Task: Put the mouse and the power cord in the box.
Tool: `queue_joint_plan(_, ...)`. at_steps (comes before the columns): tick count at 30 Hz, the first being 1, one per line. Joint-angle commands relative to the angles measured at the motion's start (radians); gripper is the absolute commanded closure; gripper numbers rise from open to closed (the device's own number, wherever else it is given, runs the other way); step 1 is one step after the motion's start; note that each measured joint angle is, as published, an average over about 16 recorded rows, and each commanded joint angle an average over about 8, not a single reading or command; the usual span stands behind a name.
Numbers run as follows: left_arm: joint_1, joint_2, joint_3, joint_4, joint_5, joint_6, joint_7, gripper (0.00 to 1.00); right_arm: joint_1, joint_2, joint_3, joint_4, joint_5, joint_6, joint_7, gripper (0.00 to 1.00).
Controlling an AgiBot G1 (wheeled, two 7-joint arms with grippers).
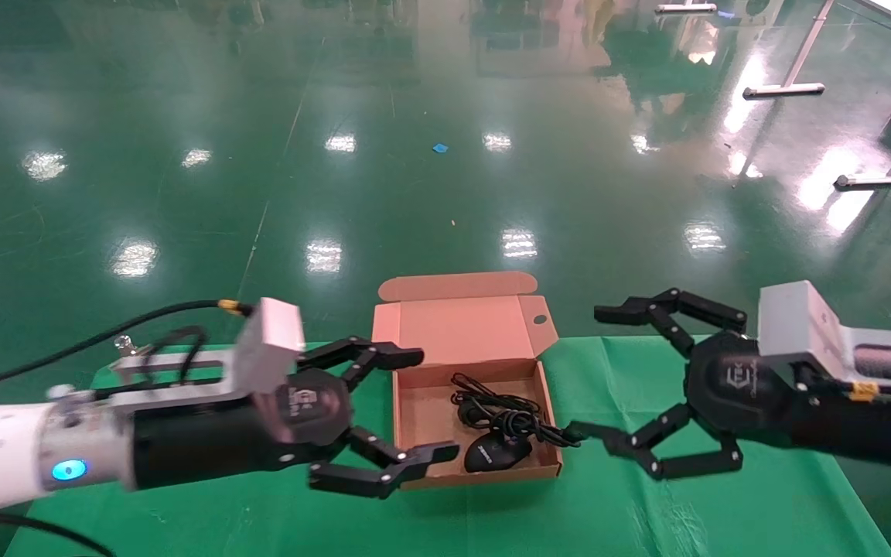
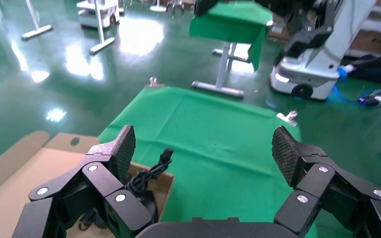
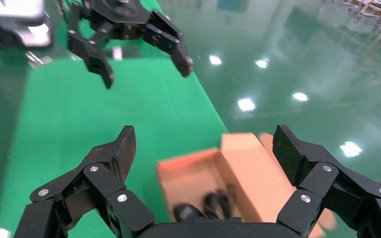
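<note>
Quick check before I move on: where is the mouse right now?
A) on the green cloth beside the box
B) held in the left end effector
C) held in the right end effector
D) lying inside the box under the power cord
D: the mouse lies on the floor of the box with the power cord looped over it, while the left end effector and right end effector are both open and hold nothing.

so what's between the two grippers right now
In the head view, the box sits between the left gripper and right gripper, holding the mouse and cord.
</note>
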Motion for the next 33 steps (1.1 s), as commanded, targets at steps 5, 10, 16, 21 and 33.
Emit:
queue_joint_plan(5, 0.050, -0.077, -0.080, -0.080, -0.060, 0.068, -0.021, 0.00, -0.077, 0.023, 0.055, 0.106, 0.069, -0.021, 0.099, 0.00)
queue_joint_plan(10, 0.092, -0.141, -0.147, -0.148, -0.111, 0.125, -0.040, 0.00, -0.142, 0.042, 0.101, 0.195, 0.127, -0.038, 0.182, 0.00)
queue_joint_plan(16, 0.142, -0.217, -0.227, -0.227, -0.171, 0.192, -0.061, 0.00, -0.216, 0.064, 0.153, 0.296, 0.194, -0.057, 0.277, 0.00)
queue_joint_plan(21, 0.175, -0.268, -0.280, -0.281, -0.211, 0.238, -0.075, 0.00, -0.253, 0.074, 0.179, 0.348, 0.227, -0.067, 0.319, 0.00)
queue_joint_plan(33, 0.186, -0.284, -0.296, -0.297, -0.226, 0.251, -0.078, 0.00, -0.258, 0.076, 0.182, 0.353, 0.232, -0.068, 0.322, 0.00)
